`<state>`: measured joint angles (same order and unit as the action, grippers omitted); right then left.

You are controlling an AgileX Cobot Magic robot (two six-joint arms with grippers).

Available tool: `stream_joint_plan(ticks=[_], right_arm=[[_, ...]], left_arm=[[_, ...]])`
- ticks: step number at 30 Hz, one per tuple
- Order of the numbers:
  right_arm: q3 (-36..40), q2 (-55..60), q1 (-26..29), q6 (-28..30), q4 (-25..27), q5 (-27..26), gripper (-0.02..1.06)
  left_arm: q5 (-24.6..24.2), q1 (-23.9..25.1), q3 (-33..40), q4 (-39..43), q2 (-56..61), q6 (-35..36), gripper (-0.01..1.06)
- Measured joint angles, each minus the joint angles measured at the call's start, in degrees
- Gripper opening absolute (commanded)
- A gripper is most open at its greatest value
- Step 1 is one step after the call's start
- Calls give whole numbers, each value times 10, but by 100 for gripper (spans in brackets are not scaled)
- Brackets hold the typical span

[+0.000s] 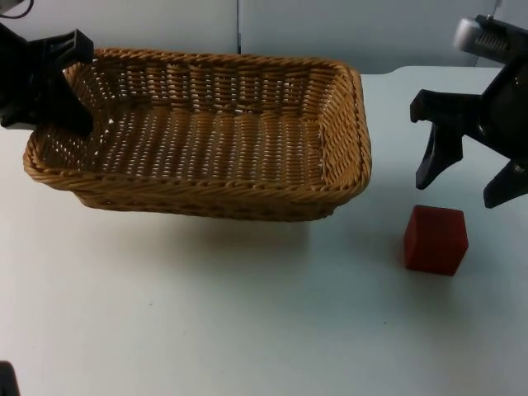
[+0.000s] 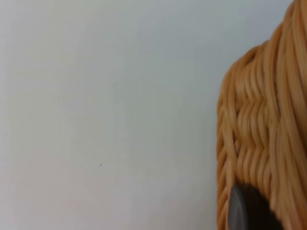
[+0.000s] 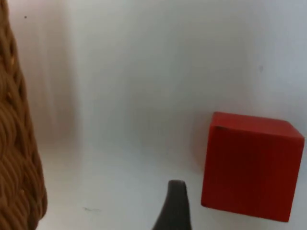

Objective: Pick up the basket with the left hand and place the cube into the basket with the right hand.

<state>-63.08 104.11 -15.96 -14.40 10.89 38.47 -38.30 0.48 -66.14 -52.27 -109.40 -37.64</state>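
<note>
Basket: a rectangular woven tan wicker basket (image 1: 206, 140) fills the upper left and centre of the top view; its left end sits higher than its right, and a shadow lies on the table under its near wall. Nothing lies inside it.
Left gripper: the black left gripper (image 1: 70, 78) is at the upper left of the top view, clamped on the basket's left rim, one finger inside the wall and one outside. In the left wrist view a dark fingertip (image 2: 242, 208) presses against the wicker weave (image 2: 259, 124).
Cube: the small red cube (image 1: 436, 239) stands on the white table top (image 1: 247, 322) at the lower right of the top view, well apart from the basket's right end.
Right gripper: the black right gripper (image 1: 466, 181) hangs at the right edge of the top view, just above and behind the cube, its two fingers spread wide and holding nothing. In the right wrist view the cube (image 3: 252, 165) sits just beside one fingertip (image 3: 175, 206), with the basket's corner (image 3: 17, 158) nearby.
</note>
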Motion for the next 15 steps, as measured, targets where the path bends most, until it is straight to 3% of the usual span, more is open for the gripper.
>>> stream_joint_plan(ticks=[15], right_arm=[[0,38,-23,-20,-54,-4,69]], left_arm=[[4,0,0,3,0,0,0]])
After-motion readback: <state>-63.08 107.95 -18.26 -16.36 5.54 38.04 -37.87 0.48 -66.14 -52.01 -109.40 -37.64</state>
